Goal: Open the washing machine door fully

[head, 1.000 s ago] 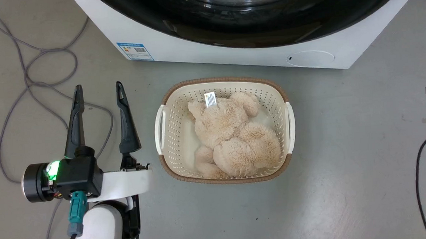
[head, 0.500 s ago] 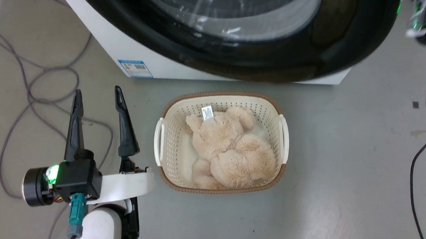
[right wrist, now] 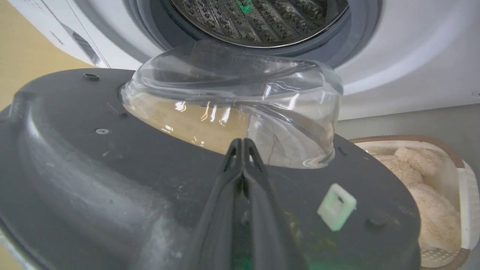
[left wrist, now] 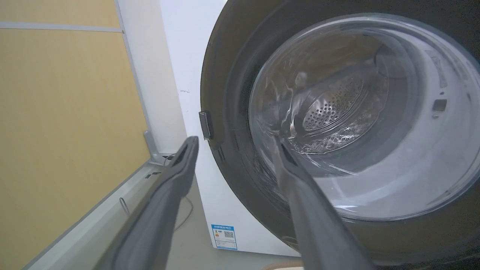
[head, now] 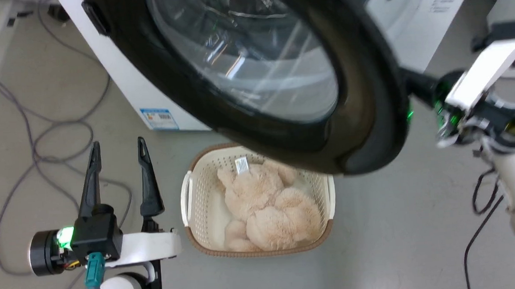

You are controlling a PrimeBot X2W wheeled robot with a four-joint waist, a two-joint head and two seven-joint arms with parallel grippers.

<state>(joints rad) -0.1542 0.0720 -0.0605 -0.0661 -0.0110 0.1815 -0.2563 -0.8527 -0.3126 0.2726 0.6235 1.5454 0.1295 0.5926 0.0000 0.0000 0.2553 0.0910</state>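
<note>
**Door swung out from the machine front**

Swinging clear of the white washing machine, the washing machine door had left the ajar position it held a second earlier; the head camera had also tilted up.

From the head camera, the door stood partly open, its black rim hanging over the far end of the cream basket that held a plush toy. The left gripper hovered above the floor beside the basket, its fingers spread wide and holding nothing. The right arm reached in from the right, its dark fingers passing behind the door's edge.

From the left wrist, the spread fingers pointed at the door's outer face, and the steel drum showed through the glass bowl.

From the right wrist, the right gripper had its fingers pressed together with nothing visible between them. Their tips lay against the door's dark inner face just below the bulging glass, near a pale latch.
</note>
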